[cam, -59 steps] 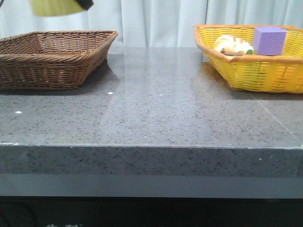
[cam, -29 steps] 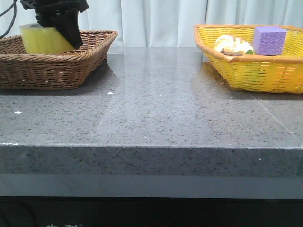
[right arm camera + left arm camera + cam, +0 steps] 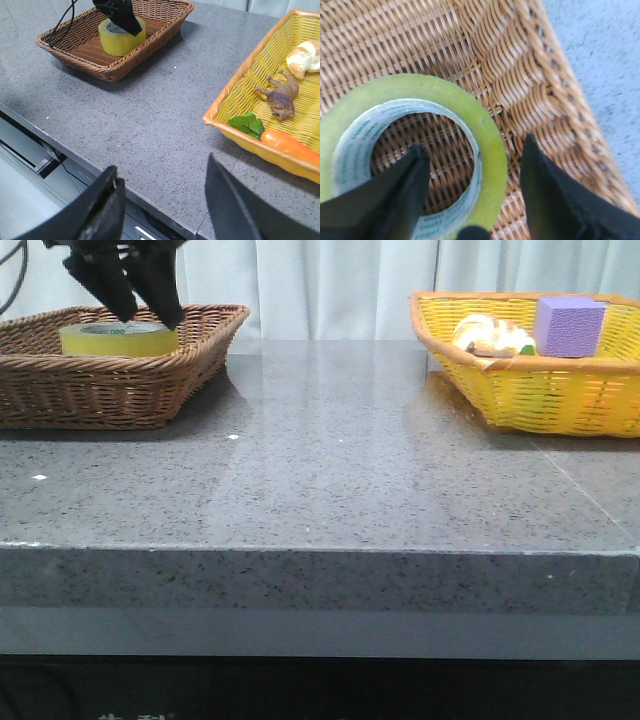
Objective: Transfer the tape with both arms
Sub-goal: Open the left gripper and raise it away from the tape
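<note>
The yellow tape roll [image 3: 118, 339] lies flat on the floor of the brown wicker basket [image 3: 150, 390] at the far left. My left gripper [image 3: 150, 318] is just above it, open. In the left wrist view the left gripper [image 3: 474, 147] straddles the tape's [image 3: 490, 145] wall, one finger over the core and one outside, with gaps on both sides. The right wrist view shows the tape [image 3: 121, 36] under the left gripper [image 3: 134, 29]. My right gripper [image 3: 161, 167] is open and empty, above the table's front edge, out of the front view.
The yellow basket [image 3: 540, 400] at the far right holds a purple cube [image 3: 568, 325] and bread [image 3: 490, 335]; the right wrist view shows a toy animal [image 3: 282, 97], a carrot [image 3: 290, 142] and green leaves [image 3: 247, 125] in it. Grey stone table [image 3: 330, 470] lies between the baskets.
My left gripper came down with the tape from above the frame into the brown basket. The roll went from tilted in the jaws to flat on the basket floor, and the jaws opened.
</note>
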{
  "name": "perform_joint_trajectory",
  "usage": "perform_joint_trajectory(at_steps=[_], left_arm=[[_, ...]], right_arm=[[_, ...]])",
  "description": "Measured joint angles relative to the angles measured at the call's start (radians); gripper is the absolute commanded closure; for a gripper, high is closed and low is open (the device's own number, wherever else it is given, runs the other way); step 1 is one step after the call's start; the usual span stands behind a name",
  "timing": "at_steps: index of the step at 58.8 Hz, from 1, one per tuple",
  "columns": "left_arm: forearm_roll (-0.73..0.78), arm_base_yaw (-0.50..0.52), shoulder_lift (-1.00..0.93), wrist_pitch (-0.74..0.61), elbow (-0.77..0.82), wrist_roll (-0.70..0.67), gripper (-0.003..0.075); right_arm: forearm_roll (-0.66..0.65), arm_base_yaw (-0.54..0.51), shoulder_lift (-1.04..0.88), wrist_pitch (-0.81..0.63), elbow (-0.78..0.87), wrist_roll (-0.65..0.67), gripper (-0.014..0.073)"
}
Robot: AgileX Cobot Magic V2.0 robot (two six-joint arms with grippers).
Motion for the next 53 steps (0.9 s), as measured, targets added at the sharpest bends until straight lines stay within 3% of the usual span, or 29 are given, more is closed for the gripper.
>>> perform_joint_trajectory(at_steps=[20,40,53], left_arm=[[-0.03,-0.033,-0.187,0.0,0.0,-0.061,0.0314],[-0.029,-0.25,-0.376,0.008,0.008,-0.061,0.032],[-0.016,-0.328,-0.489,0.009,0.165,-0.061,0.032]], right_arm=[[0.0,0.0,0.0,0.0,0.0,0.0,0.02],[0.0,0.0,0.0,0.0,0.0,0.0,0.02],[0.0,0.0,0.0,0.0,0.0,0.0,0.02]])
